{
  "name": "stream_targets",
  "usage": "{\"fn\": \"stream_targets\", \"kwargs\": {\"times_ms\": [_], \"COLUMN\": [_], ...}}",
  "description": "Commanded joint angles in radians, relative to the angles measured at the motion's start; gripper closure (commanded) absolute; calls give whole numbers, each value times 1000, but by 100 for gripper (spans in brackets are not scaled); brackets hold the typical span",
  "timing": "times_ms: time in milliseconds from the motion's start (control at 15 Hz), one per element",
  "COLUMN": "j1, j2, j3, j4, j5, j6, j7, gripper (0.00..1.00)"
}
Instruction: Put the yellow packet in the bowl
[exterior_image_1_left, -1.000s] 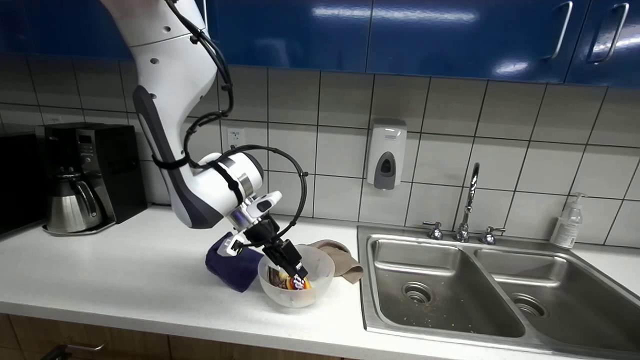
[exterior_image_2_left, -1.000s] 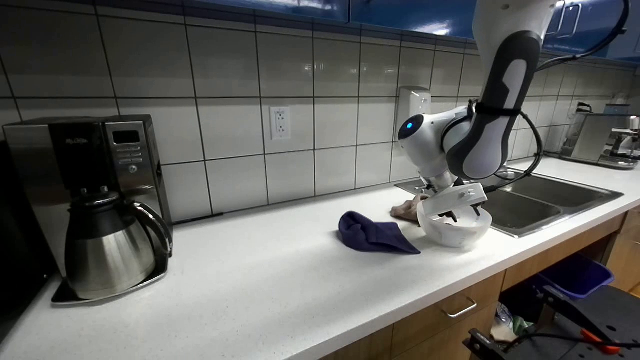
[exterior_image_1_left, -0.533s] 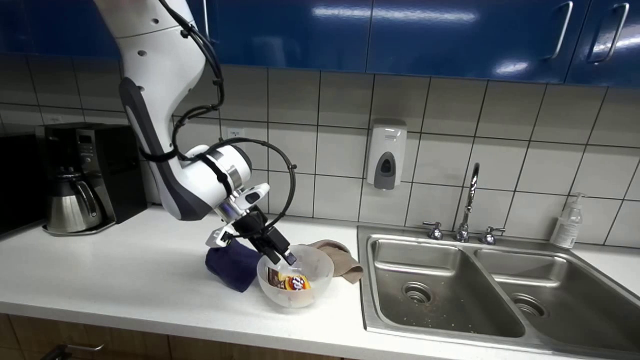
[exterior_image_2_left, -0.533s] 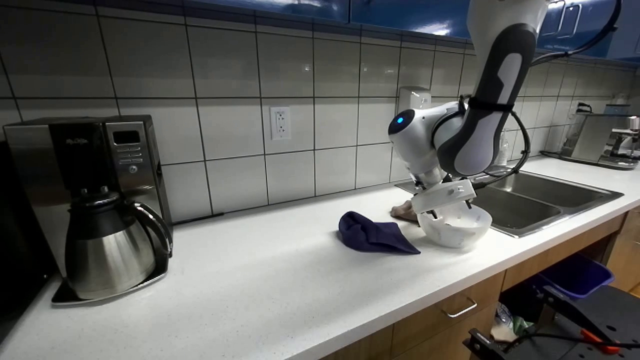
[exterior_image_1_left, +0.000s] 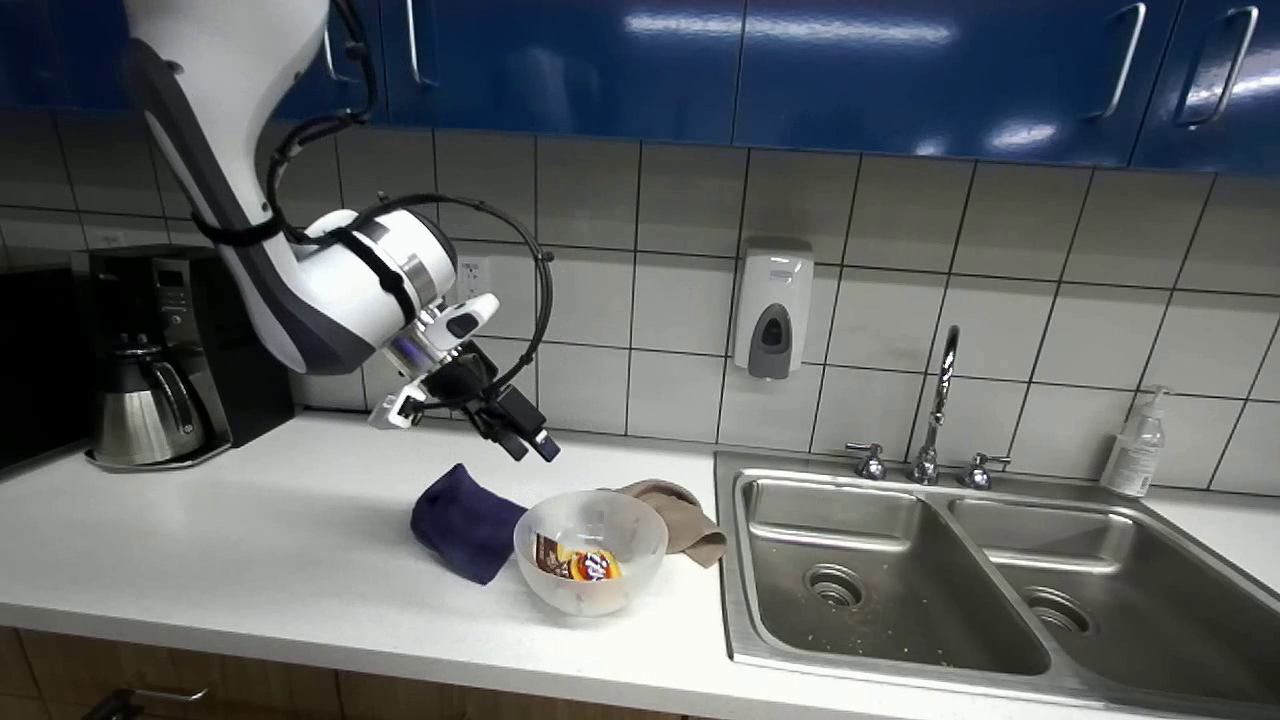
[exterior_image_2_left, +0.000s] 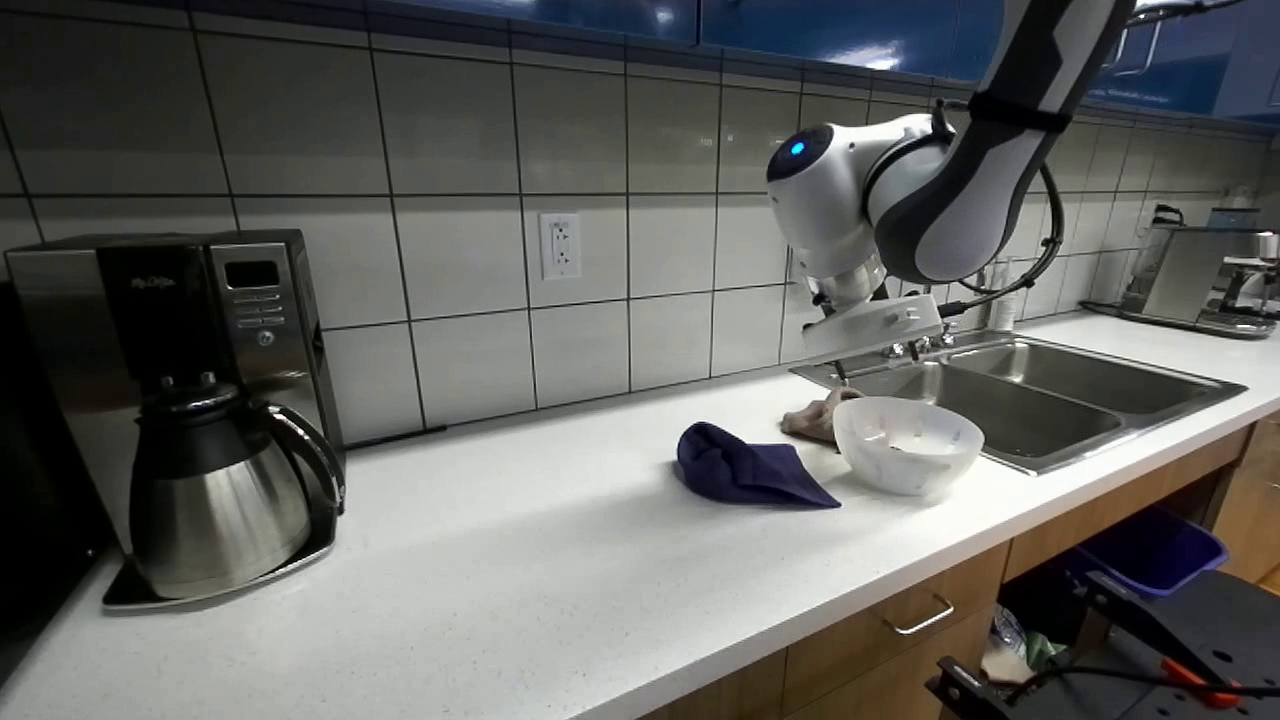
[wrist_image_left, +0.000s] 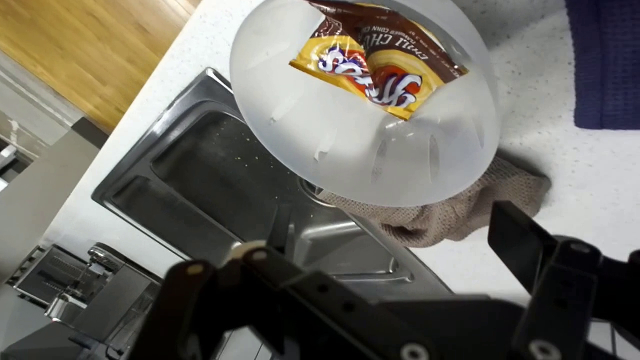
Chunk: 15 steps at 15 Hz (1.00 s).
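Since the black two-fingered gripper (exterior_image_1_left: 533, 449) rose, fingers (wrist_image_left: 520, 240) apart: creased yellow-brown packet (wrist_image_left: 390, 60), toward wrist-view twelve o'clock inside round frosted-plastic bowl (wrist_image_left: 350, 150); placement apparently complete.

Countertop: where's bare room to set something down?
Widest patch: between the coffee maker and the navy cloth. Narrower strip: between the bowl and the counter's front edge. Crowded: around the bowl's other sides, by the navy cloth, brown cloth and sink.

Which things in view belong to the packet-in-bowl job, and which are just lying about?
Job:
bowl
yellow packet, lying in the bowl
gripper, open, holding nothing

Just around:
dark blue cloth
brown cloth
coffee maker
pump bottle
wall dispenser and sink, both fixtures
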Motion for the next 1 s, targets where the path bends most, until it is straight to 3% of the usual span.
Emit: {"fn": "stream_targets", "kwargs": {"times_ms": [0, 267, 533, 600, 933], "j1": [3, 39, 115, 60, 50], "j2": [-206, -405, -611, -465, -477], "j3": [45, 103, 167, 172, 186], "j4": [-153, -308, -430, -347, -359], "j5": [42, 223, 517, 426, 448], "j6": [2, -6, -84, -27, -31], "j7": [-66, -202, -390, -304, -319], "gripper": [0, 0, 0, 0, 0]}}
